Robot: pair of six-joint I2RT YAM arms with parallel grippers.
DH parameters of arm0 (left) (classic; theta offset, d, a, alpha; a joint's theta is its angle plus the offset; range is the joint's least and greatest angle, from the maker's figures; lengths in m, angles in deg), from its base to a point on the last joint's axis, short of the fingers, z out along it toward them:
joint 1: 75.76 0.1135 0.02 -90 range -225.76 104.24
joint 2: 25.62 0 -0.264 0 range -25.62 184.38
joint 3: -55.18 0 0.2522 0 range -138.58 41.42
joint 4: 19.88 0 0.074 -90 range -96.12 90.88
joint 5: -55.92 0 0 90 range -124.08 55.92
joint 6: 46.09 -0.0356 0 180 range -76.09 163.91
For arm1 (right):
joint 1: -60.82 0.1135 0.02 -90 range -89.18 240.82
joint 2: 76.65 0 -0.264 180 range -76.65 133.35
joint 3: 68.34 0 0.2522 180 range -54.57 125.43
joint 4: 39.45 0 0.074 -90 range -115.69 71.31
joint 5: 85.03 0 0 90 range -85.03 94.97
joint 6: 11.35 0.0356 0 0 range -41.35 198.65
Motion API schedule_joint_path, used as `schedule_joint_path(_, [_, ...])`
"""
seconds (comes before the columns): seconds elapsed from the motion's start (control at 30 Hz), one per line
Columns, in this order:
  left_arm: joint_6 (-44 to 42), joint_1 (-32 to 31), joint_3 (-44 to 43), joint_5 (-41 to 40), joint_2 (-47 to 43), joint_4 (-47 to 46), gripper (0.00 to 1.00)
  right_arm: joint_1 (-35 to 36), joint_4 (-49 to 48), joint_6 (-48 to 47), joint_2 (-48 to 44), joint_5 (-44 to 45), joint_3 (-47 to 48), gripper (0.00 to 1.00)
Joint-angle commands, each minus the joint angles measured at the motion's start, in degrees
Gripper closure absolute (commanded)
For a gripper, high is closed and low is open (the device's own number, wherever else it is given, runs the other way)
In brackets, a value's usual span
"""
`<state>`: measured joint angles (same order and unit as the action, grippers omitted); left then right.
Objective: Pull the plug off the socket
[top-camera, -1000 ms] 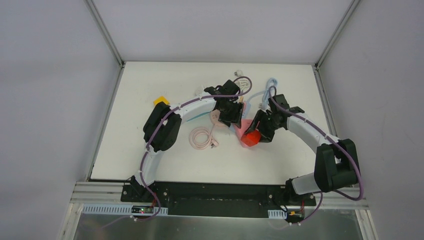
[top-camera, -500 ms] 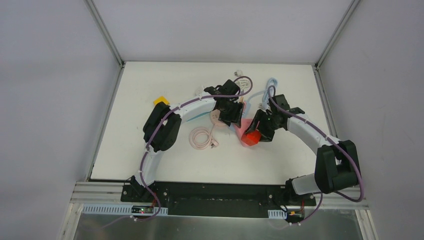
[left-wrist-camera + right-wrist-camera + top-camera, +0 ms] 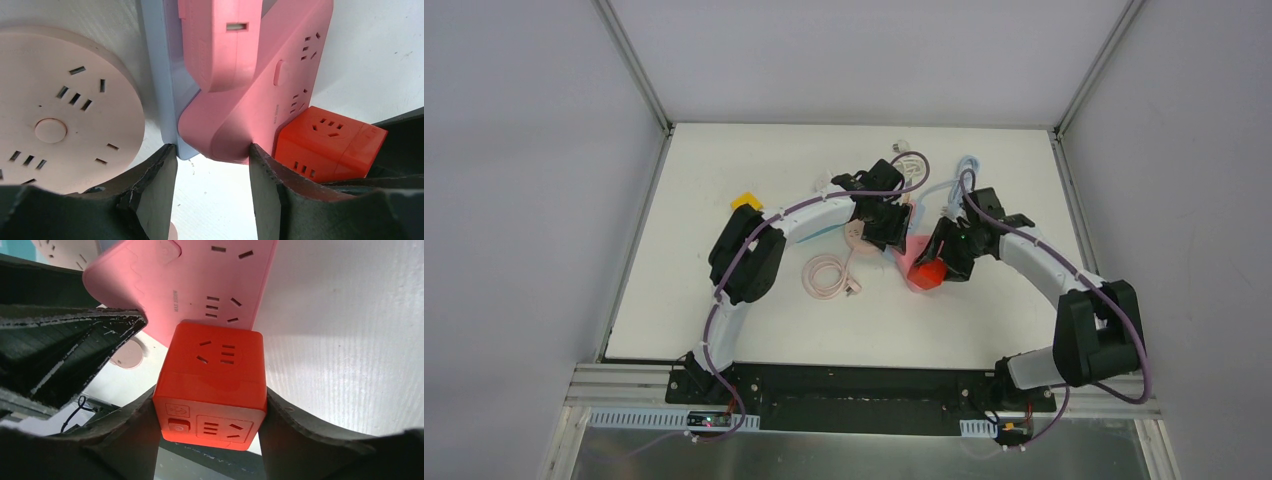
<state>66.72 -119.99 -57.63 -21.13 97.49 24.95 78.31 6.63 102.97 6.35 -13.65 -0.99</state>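
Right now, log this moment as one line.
left tool: shut on pink power strip | right tool: shut on orange cube | cube against strip, not yet pulled apart

**Left tool (image 3: 211,150) draws in on the pink strip**

We see the left tool a little narrower than a second ago. Its fingers (image 3: 159,185) now press against both sides of the pink power strip (image 3: 240,120). From above, that tool has edged a touch toward the far side of the surface (image 3: 724,170). The right tool (image 3: 932,268) seems to have leaned a shade to the left.
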Motion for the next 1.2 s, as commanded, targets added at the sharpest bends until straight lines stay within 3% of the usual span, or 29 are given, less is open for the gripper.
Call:
schedule_joint_path(0.0, [-5.40, -1.56, 4.82, -6.85, 4.51, 6.82, 0.52, -2.02, -13.09, -5.56, -10.78, -12.92, -3.66, 1.00])
schedule_joint_path(0.13, [-5.73, -1.79, 4.51, -7.20, 4.47, 6.93, 0.52, -2.09, -15.74, 1.12, -9.60, -9.83, -4.46, 1.00])
schedule_joint_path(0.3, [-6.08, -2.07, 4.12, -7.49, 4.45, 7.42, 0.52, -1.04, -2.28, 6.14, 0.13, 0.98, 3.41, 1.00])
schedule_joint_path(0.47, [-6.58, -2.50, 4.14, -7.66, 4.62, 7.75, 0.52, -1.39, 5.41, 3.62, 2.79, 1.66, 7.70, 1.00])
schedule_joint_path(0.7, [-7.31, -2.75, 4.30, -9.46, 4.76, 8.12, 0.51, -2.55, -2.01, -5.21, -3.54, -7.24, 2.88, 1.00])
schedule_joint_path(0.83, [-7.43, -2.88, 4.22, -9.78, 4.97, 8.13, 0.52, -3.00, -8.71, -3.72, -6.56, -11.80, -1.04, 1.00])
schedule_joint_path(0.93, [-7.43, -2.93, 3.96, -9.76, 5.20, 8.13, 0.51, -2.55, -7.75, -3.72, -3.84, -8.17, -0.28, 1.00])
schedule_joint_path(1.03, [-7.43, -2.97, 3.82, -9.87, 5.31, 7.96, 0.51, -1.41, -1.46, 3.47, 0.03, -0.24, 3.29, 1.00])
schedule_joint_path(1.17, [-7.47, -3.13, 3.78, -9.69, 5.54, 7.61, 0.51, -1.43, 0.87, 3.28, 0.54, 1.36, 4.64, 1.00])
